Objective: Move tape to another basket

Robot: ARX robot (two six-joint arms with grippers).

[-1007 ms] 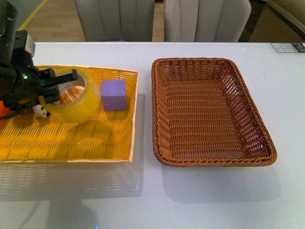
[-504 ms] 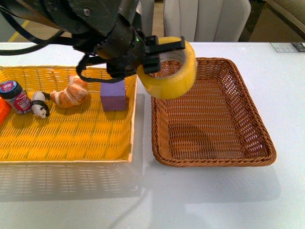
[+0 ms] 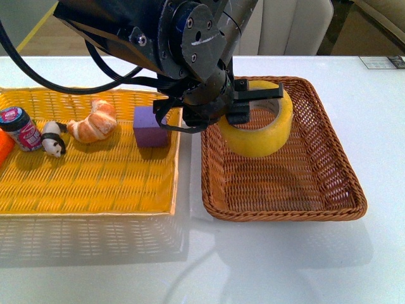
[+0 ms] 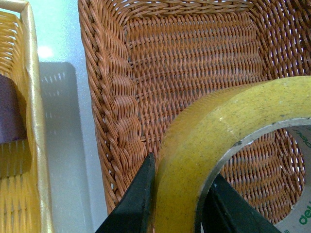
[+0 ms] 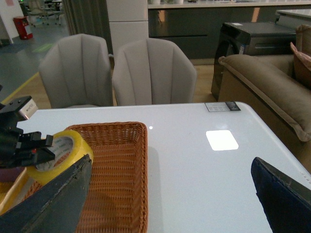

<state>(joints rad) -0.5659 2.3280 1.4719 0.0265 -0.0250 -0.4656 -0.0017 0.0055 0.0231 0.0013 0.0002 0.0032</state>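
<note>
My left gripper (image 3: 258, 105) is shut on the wall of the yellow tape (image 3: 256, 134), one finger inside the roll and one outside. It holds the roll over the far left part of the brown wicker basket (image 3: 345, 190), not yet down inside it. In the left wrist view the gripper (image 4: 182, 171) pinches the tape (image 4: 204, 138) close to the basket's wall (image 4: 112, 97). My right gripper (image 5: 170, 194) is open and empty above the white table, with the tape (image 5: 65, 145) and the basket (image 5: 121, 170) in its view.
The yellow woven basket (image 3: 95, 190) lies to the left, holding a purple cube (image 3: 149, 126), a croissant (image 3: 95, 123), a small panda toy (image 3: 54, 140) and a jar (image 3: 21, 128). Chairs (image 5: 150, 73) stand behind the table.
My left gripper has carried the tape from the yellow basket to the right, across the rims, and now holds it above the brown basket. The other things have not moved.
</note>
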